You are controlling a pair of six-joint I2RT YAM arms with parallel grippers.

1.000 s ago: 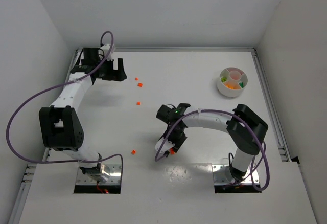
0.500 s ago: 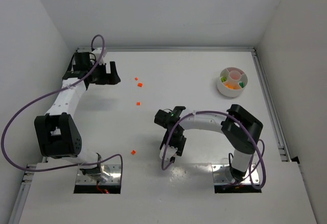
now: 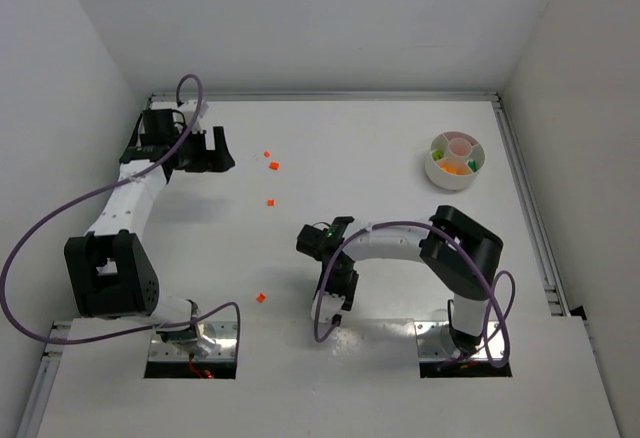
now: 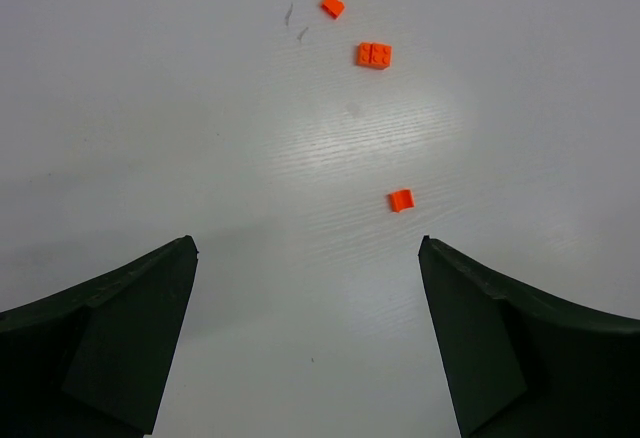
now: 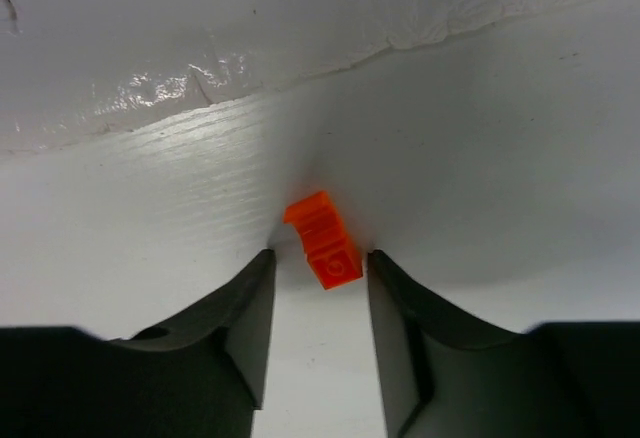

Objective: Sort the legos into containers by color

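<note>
An orange lego (image 5: 324,240) lies on the table between the fingers of my right gripper (image 5: 320,255). The jaws straddle it with a gap on each side, so the gripper is open. From above, the right gripper (image 3: 335,303) points down near the front middle and hides that brick. My left gripper (image 3: 222,148) is wide open and holds nothing at the far left. Ahead of it lie three orange legos (image 4: 374,54), and the nearest one (image 4: 401,200) is just beyond its fingertips. Another orange lego (image 3: 261,298) sits near the front. The divided white dish (image 3: 457,159) stands at the far right with coloured bricks inside.
A raised rail (image 3: 525,208) runs along the table's right edge, with white walls on three sides. The right arm's purple cable (image 3: 322,308) loops beside its gripper. A glossy patch (image 5: 160,88) on the table lies just beyond the right fingers.
The right gripper has shifted slightly toward the front edge, coming down over the orange brick. The left arm has drawn back a little to the left.
</note>
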